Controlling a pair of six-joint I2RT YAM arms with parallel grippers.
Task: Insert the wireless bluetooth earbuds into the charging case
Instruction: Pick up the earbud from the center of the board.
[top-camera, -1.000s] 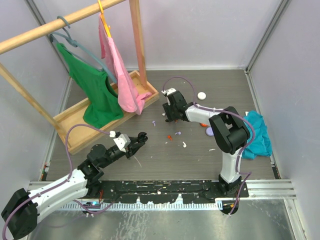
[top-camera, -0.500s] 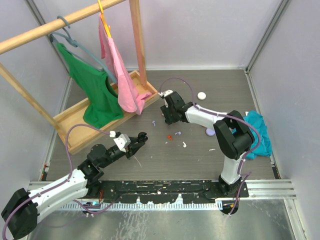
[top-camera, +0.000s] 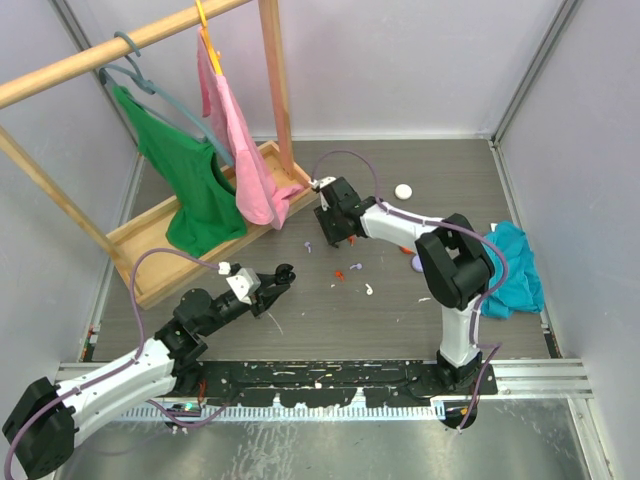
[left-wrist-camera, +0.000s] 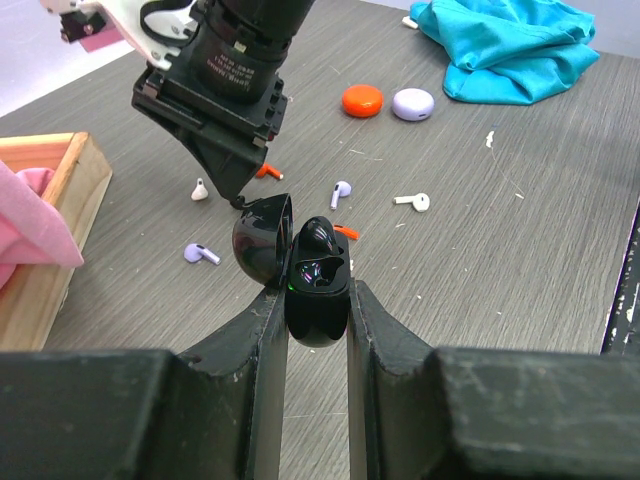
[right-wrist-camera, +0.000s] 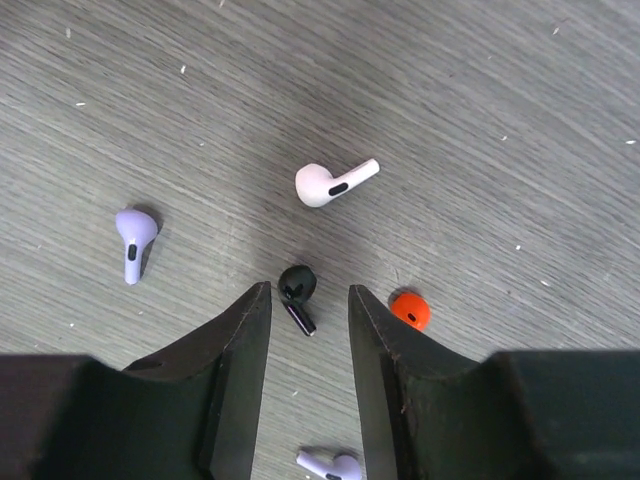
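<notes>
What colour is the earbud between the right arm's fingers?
The earbud is black, clearest in the right wrist view.

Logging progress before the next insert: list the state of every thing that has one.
black charging case: lid open, clamped upright.
left tool: shut on the black charging case.
right tool: open, straddling the black earbud.
black earbud: lying loose, not gripped.
white earbud: lying loose.
lilac earbud: lying loose.
orange case: closed.
lilac case: closed.
</notes>
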